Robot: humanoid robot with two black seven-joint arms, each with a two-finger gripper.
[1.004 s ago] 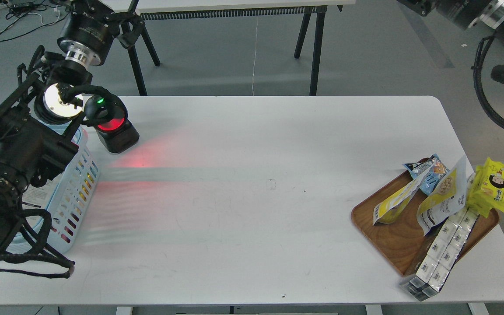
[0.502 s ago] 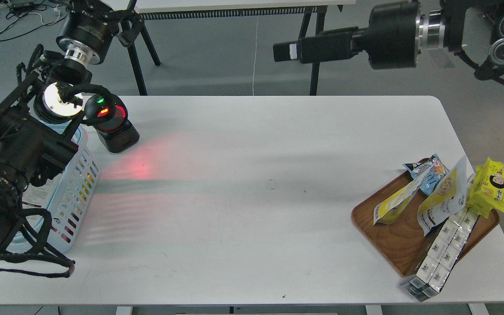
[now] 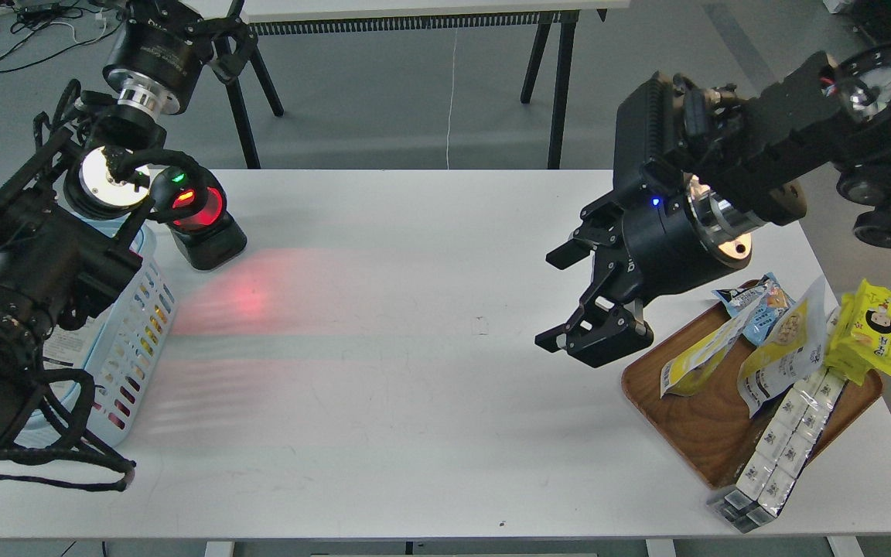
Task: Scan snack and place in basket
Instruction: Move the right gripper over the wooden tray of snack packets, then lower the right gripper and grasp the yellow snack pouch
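**A:** Where are the robot's arms?

**B:** The right gripper (image 3: pixel 561 298) hangs above the white table (image 3: pixel 430 433) at about three o'clock in the view, just left of a brown wooden tray (image 3: pixel 697 433). Its two black fingers are spread apart with nothing between them. The left arm rises along the nine o'clock edge. The left gripper (image 3: pixel 217 39) has its fingers outside the view, so it cannot be told whether its jaws are parted or pressed together.

**A:** And the snack?

**B:** The snack (image 3: pixel 790 352), a pouch with a silvery top and yellow front, leans in the tray at about four o'clock, well apart from the basket. A light-blue bag (image 3: pixel 755 305) lies just behind it, a second yellow pouch (image 3: pixel 697 356) to its left, a bright yellow packet (image 3: pixel 871 329) with a cartoon face to its right, and a row of small white boxes (image 3: pixel 782 445) runs off the tray's near corner.

**A:** And the basket?

**B:** The basket (image 3: pixel 136 333), light blue with slotted sides, stands at nine o'clock, partly hidden by the left arm. Just beyond it a black scanner (image 3: pixel 202 220) glows red and casts a red patch on the table.
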